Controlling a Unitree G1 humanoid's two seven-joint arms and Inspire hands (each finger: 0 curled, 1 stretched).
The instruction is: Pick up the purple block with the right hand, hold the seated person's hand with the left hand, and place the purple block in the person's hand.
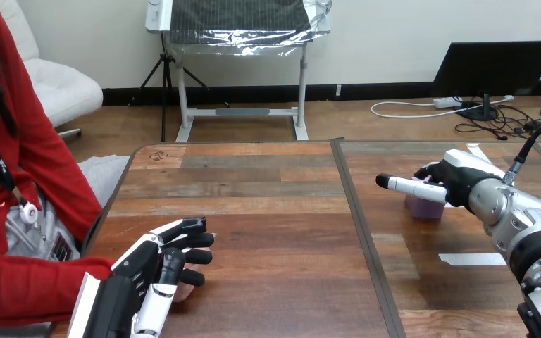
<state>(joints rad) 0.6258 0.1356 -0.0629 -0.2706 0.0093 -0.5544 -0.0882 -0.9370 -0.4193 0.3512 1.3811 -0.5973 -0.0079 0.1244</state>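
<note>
The purple block (423,207) rests on the right half of the table. My right hand (465,182) hovers right over it, the thumb stretched straight out to the left across the block's top and the fingers apart behind it; nothing is gripped. At the near left my left hand (148,271) lies on top of the person's hand (182,293), which comes in from a red sleeve (35,289). Its dark fingers curl over and round that hand, hiding most of it; just a bit of a fingertip peeks out underneath.
A strip of white tape (472,259) lies on the table near my right forearm. A dark seam (366,232) splits the wooden table into two halves. The person sits at the left edge.
</note>
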